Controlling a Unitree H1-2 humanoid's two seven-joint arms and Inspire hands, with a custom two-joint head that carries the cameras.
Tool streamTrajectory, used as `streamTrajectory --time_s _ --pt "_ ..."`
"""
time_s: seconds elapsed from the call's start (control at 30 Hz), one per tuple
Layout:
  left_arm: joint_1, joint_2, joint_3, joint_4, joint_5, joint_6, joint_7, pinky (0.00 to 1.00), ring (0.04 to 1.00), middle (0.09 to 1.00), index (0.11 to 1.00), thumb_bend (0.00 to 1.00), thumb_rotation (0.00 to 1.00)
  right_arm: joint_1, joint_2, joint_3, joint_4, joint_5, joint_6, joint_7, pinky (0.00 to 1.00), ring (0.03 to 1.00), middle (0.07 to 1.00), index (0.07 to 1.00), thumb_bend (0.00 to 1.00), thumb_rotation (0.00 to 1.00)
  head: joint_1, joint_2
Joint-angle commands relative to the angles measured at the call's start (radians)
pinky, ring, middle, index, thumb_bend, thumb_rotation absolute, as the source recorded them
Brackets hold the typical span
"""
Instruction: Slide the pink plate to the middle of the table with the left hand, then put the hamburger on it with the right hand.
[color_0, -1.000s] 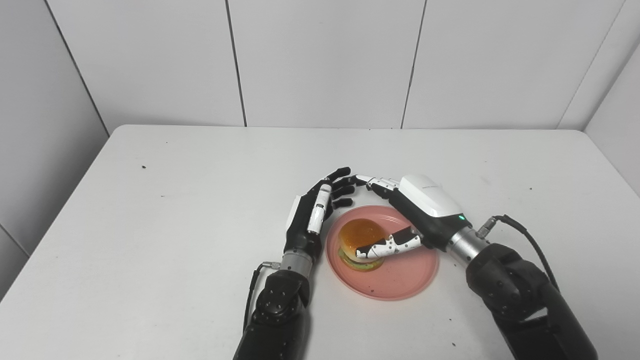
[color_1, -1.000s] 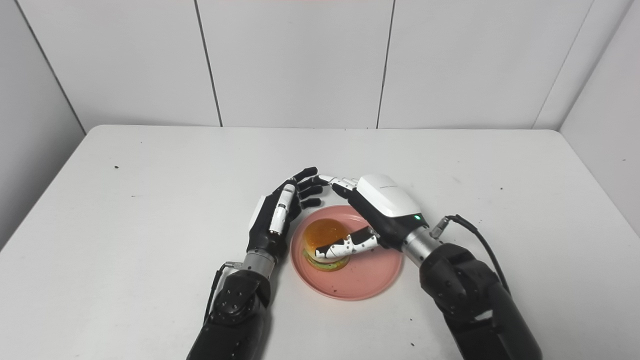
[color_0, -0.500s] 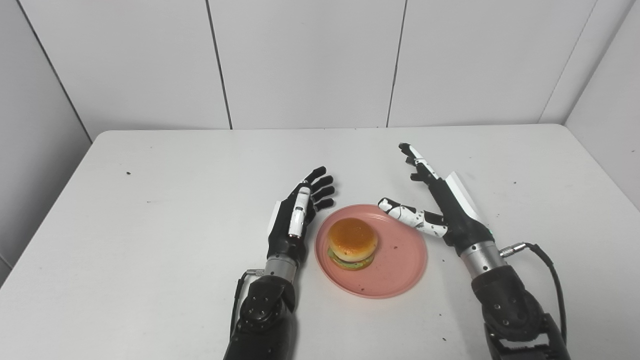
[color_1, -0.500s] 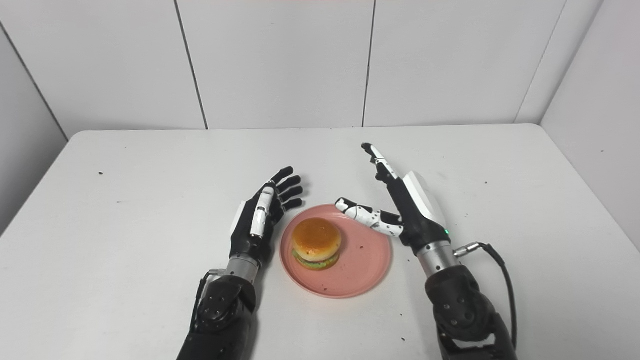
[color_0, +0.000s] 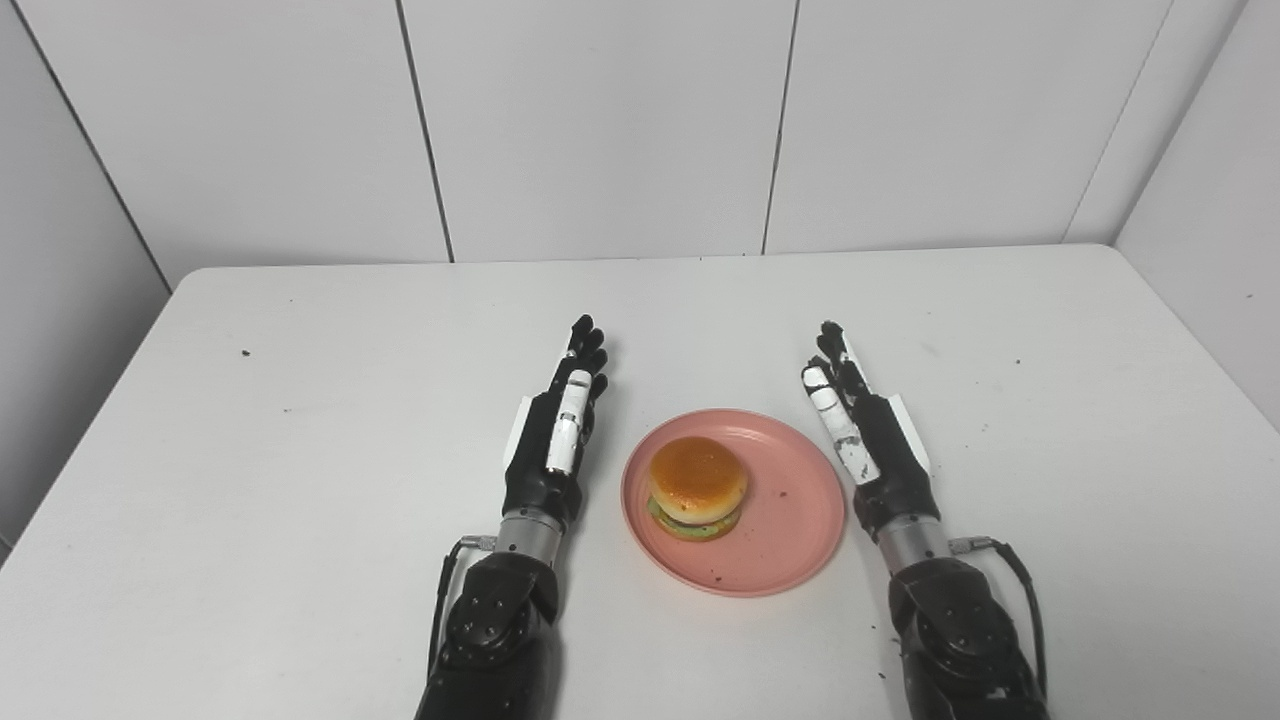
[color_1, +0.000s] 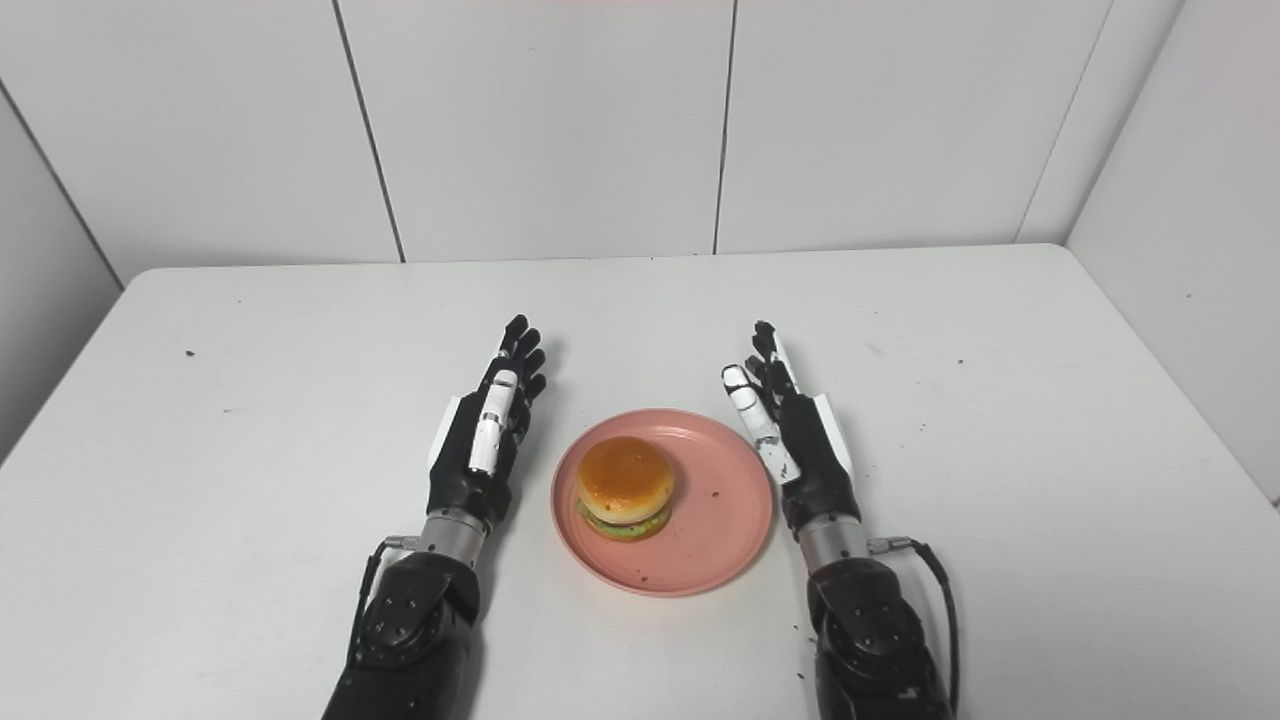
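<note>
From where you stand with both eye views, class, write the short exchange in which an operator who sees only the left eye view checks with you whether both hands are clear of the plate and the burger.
Operator: My view shows the right hand almost against the plate. Is there a gap?
Observer: The right eye view shows none either. There the thumb side of the open right hand lines up with the rim of the round pink plate. Whether they touch cannot be told.
Operator: And the left hand?
Observer: From the right eye view a strip of bare white table also separates the open left hand from the rim. The hamburger with the orange bun sits upright on the plate's left half, with neither hand on it.
</note>
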Motion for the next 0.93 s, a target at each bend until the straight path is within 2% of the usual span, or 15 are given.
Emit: streamTrajectory --time_s 0.0,0.07,0.13,0.23,0.37,0.6,0.8,0.9 --pt "0.022 0.025 0.0 0.013 0.018 -0.009 -0.013 1.0 1.0 1.0 1.0 0.27 1.0 -0.035 0.002 -0.014 -0.009 0.052 -0.043 0.005 0.99 0.999 1.0 1.0 0.51 0.87 0.0 -0.003" --pt "0.019 0.028 -0.004 0.018 0.024 -0.011 -0.01 1.0 1.0 1.0 1.0 0.27 1.0 -0.038 -0.006 -0.009 0.004 0.064 -0.031 0.014 0.99 1.0 1.0 1.0 0.49 0.87 -0.002 -0.003" --pt "0.016 0.029 -0.005 0.021 0.027 -0.015 -0.007 1.0 1.0 1.0 1.0 0.26 1.0 -0.041 -0.016 -0.002 0.018 0.07 -0.026 0.022 1.0 1.0 1.0 1.0 0.56 0.83 0.002 -0.003" --pt "0.015 0.03 -0.008 0.02 0.04 -0.009 -0.001 1.0 1.0 1.0 1.0 0.27 1.0 -0.044 -0.023 -0.002 0.032 0.085 -0.028 0.025 0.99 0.996 1.0 1.0 0.54 0.86 0.008 -0.003" --pt "0.011 0.027 -0.014 0.014 0.066 0.04 0.011 1.0 1.0 1.0 1.0 0.29 1.0 -0.044 -0.035 -0.008 0.049 0.103 -0.044 0.031 0.98 0.987 1.0 1.0 0.52 0.9 0.046 -0.008" --pt "0.004 0.011 -0.024 0.033 0.075 0.034 0.011 1.0 1.0 1.0 1.0 0.27 1.0 -0.04 -0.054 -0.03 0.066 0.141 -0.068 0.04 1.0 0.99 1.0 1.0 0.52 0.93 0.097 -0.014" --pt "0.002 -0.01 -0.017 0.039 0.104 0.045 0.055 1.0 1.0 1.0 1.0 0.3 1.0 -0.041 -0.073 -0.038 0.085 0.165 -0.074 0.054 1.0 0.984 0.997 1.0 0.57 0.89 0.138 -0.024" --pt "0.003 -0.019 -0.011 0.049 0.105 0.023 0.073 1.0 1.0 1.0 1.0 0.29 1.0 -0.04 -0.079 -0.039 0.09 0.173 -0.079 0.055 0.99 0.978 0.991 1.0 0.58 0.87 0.156 -0.024"
